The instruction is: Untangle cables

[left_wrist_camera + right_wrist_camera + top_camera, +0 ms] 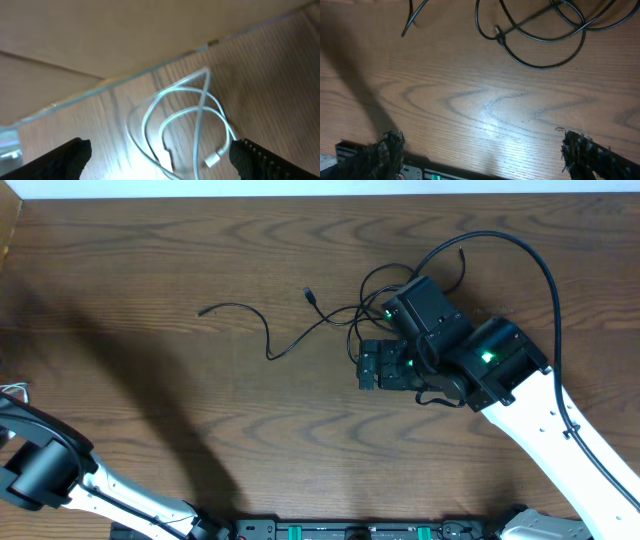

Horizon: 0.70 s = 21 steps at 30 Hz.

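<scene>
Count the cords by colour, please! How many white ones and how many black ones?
white cords: 1
black cords: at least 2; they are tangled and partly under the right gripper, so the exact number is hidden
Total: at least 3

Loose cables [498, 33] on wooden table [130, 270]

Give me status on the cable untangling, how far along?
Done: the short white cable lies by itself, loosely looped, below the open left gripper. In hand: nothing; the right gripper is open over bare wooden table, beside the thin black cables. Left: those black cables cross in a knot by the right arm, only one long black strand trailing out leftward.
</scene>
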Tool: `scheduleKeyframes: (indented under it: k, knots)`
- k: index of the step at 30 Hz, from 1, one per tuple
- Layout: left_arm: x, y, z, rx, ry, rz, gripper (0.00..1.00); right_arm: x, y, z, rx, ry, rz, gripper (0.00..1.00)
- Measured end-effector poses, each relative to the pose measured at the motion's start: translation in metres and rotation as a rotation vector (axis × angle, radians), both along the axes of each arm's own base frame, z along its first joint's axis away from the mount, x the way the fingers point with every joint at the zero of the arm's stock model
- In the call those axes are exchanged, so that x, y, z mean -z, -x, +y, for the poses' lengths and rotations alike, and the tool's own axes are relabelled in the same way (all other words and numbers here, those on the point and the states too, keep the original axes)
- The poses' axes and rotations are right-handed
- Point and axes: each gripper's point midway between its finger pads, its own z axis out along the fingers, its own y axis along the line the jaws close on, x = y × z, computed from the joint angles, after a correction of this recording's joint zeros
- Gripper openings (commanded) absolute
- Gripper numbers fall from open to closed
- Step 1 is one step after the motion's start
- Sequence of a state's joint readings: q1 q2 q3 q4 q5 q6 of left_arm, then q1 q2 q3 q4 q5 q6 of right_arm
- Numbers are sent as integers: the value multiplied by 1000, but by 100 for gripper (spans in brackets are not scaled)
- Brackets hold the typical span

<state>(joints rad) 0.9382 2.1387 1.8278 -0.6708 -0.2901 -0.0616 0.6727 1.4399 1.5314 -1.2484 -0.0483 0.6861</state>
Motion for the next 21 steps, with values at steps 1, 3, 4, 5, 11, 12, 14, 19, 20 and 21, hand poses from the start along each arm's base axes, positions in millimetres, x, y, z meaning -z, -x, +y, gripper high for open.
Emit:
scheduleKeyframes:
  k: [1,3,4,5,11,12,14,19,20,21]
  knots:
    - [3,-1,-4,6,24,-7,94,0,0,0,0,0,0,99]
    - [10,-11,-17,41,97,-62,94,0,0,0,0,0,0,99]
    - [11,-20,-21,65,124,-104,94,0,0,0,0,0,0,99]
    - [12,-27,-25,84,144,-144,94,0,0,0,0,0,-1,99]
    - [-3,-70,-48,72,239,-384,95,0,0,0,0,0,-1,99]
    - [-10,-74,-51,67,237,-409,95,0,0,0,0,0,-1,99]
    - [-35,-85,-60,68,221,-468,95,0,0,0,0,0,0,99]
    - [-117,-104,-101,96,173,-622,95,0,0,0,-1,0,-1,99]
    - [-131,-106,-113,111,187,-651,95,0,0,0,-1,0,-1,99]
    - [-146,-111,-133,144,217,-686,95,0,0,0,-2,0,-1,99]
